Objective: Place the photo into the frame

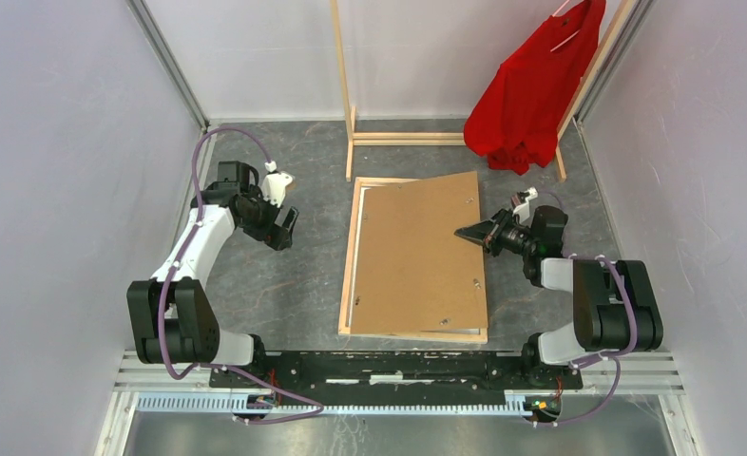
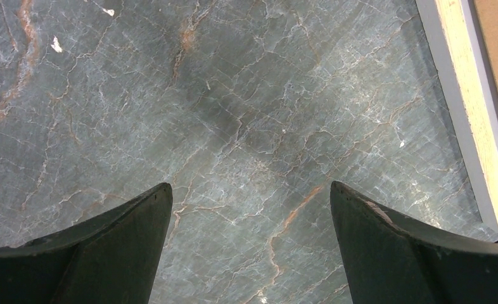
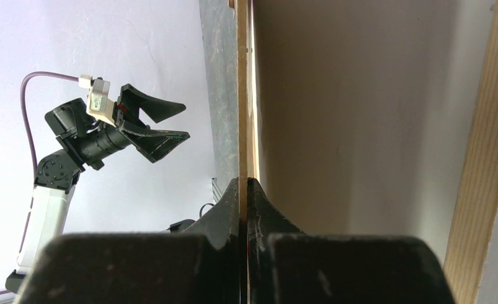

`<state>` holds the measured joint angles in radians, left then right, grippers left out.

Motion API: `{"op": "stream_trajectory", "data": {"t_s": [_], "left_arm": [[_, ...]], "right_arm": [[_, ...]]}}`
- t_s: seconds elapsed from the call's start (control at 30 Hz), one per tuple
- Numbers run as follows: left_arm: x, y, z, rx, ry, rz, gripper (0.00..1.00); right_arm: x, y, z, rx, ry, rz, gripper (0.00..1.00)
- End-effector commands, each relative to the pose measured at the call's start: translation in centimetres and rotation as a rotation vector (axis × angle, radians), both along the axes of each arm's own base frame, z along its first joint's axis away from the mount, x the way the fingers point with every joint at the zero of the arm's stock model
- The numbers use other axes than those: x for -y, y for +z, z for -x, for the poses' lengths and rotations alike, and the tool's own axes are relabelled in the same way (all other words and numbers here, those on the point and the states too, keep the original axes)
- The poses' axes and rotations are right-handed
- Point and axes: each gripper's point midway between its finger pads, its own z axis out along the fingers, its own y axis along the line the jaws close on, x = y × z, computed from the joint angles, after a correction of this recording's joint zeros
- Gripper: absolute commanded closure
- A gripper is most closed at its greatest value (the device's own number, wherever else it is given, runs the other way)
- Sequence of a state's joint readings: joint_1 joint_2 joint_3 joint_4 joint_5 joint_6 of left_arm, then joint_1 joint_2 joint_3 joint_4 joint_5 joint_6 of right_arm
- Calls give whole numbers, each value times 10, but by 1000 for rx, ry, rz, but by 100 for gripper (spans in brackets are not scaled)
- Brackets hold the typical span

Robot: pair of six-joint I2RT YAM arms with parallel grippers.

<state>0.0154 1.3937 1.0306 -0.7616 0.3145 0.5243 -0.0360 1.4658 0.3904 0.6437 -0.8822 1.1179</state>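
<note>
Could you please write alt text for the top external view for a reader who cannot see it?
The right gripper pinches the right edge of the frame's brown backing board, lying skewed over the frame. The left gripper hovers open left of the frame; a rack with a red shirt stands behind.

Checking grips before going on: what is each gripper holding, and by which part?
The right gripper pinches the frame's backing board by its right edge; the left gripper is open, holding nothing.

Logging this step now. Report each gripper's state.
Left gripper: open, holding nothing.
Right gripper: closed on the edge of the frame's backing board.
</note>
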Motion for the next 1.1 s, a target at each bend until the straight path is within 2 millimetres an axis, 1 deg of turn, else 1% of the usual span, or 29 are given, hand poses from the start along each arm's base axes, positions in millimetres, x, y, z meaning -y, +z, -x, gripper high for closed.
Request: {"op": "stream_trajectory", "data": {"t_s": [0.0, 0.23, 0.53, 0.57, 0.6, 0.93, 1.07], "left_arm": [[1, 6, 1, 22, -2, 1, 0], [1, 4, 2, 14, -2, 2, 0], [1, 1, 3, 8, -9, -3, 0], [8, 1, 4, 8, -34, -4, 0], [9, 1, 4, 10, -39, -4, 0], [12, 4, 5, 11, -47, 4, 0], [11, 5, 5, 14, -48, 2, 0]], "right_arm": [[-5, 27, -14, 113, 34, -22, 100], [-5, 30, -23, 126, 22, -20, 100], [-4, 29, -26, 148, 3, -19, 100], [-5, 27, -26, 147, 5, -20, 100], [-4, 26, -25, 147, 5, -20, 100], [-7, 9, -20, 126, 37, -5, 100], [-8, 5, -18, 125, 48, 8, 100]]}}
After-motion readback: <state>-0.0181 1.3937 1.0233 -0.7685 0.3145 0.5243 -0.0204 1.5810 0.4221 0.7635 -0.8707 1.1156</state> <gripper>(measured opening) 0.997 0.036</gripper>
